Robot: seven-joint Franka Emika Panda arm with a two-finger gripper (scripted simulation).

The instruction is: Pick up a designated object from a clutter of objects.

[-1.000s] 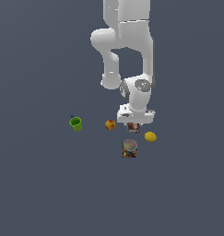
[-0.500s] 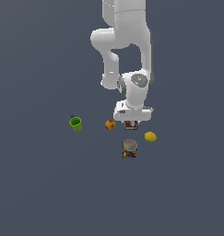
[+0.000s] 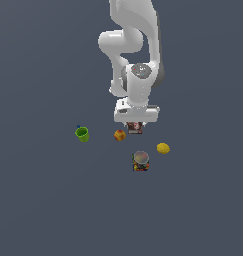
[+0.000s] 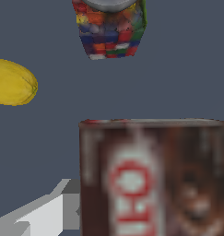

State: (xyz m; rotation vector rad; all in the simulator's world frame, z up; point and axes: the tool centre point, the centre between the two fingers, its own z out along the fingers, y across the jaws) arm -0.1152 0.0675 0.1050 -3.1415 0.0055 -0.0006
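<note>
On the dark red-brown box (image 4: 152,177), blurred print is seen in the wrist view: red rounded letters on a white patch, not legible. The can (image 4: 110,27) carries a many-coloured mosaic label; no words can be read.

In the exterior view, from that view's left, a green cup (image 3: 82,134), a red-yellow apple (image 3: 120,135), the box (image 3: 135,128) held in the hand (image 3: 135,125) above the grey bench, the can (image 3: 140,161) and a yellow lemon (image 3: 163,148) are seen.

Compared with the earlier pictures, the arm has been drawn upward.

The box's long axis cannot be told. The hand is clenched on it; it has risen with the hand.
</note>
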